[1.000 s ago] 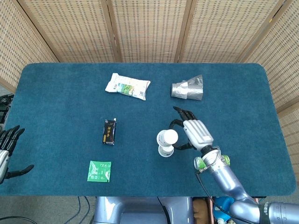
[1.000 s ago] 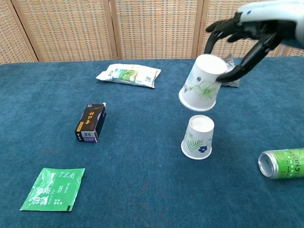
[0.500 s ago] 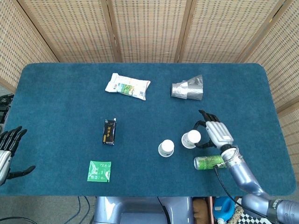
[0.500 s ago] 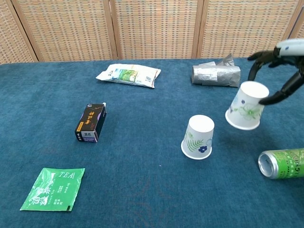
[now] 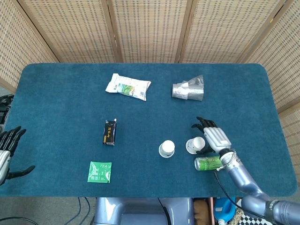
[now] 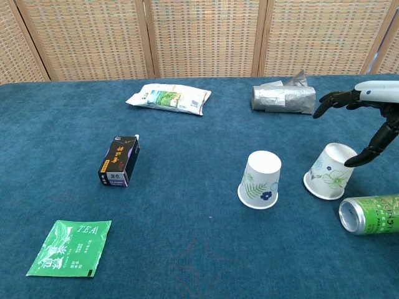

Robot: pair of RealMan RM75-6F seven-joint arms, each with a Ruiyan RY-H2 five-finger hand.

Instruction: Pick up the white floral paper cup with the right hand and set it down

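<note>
The white floral paper cup stands upside down on the blue table, right of a second upturned cup with a fern print. My right hand hovers just right of and above the floral cup. Its fingers are spread and lifted off the cup, while the thumb tip sits close to the cup's upper right side. At the table's left edge my left hand holds nothing, its fingers apart.
A green drink can lies on its side just in front of the floral cup, under my right wrist. A silver foil pack, a white snack packet, a black box and a green tea sachet lie elsewhere.
My right hand carried the floral cup from above the fern cup to the right, lowered it onto the table and spread its fingers off it. The left hand stayed put.
</note>
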